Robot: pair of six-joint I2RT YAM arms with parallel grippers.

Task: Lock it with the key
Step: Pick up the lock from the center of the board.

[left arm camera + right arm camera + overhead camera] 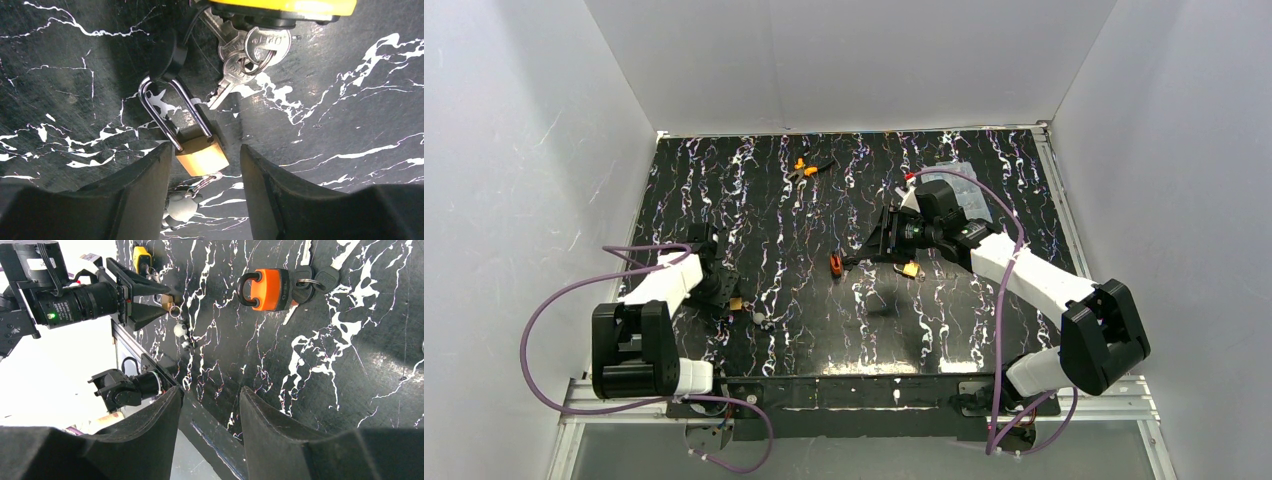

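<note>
Two claws part-open: left claw (206,150) is straddling the brass padlock (202,157) lying on the surface (340,130), not yet pinching; right claw (210,392) is hovering empty. Seemingly the grasp step: next, squeeze the body squarely, then fetch the keys (247,52).

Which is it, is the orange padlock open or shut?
Shut. In the right wrist view, both legs of the shackle sit inside the orange padlock body.

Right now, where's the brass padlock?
Left side of the table; in the left wrist view the brass padlock lies between the fingers of the left gripper, a key bunch just beyond it.
</note>
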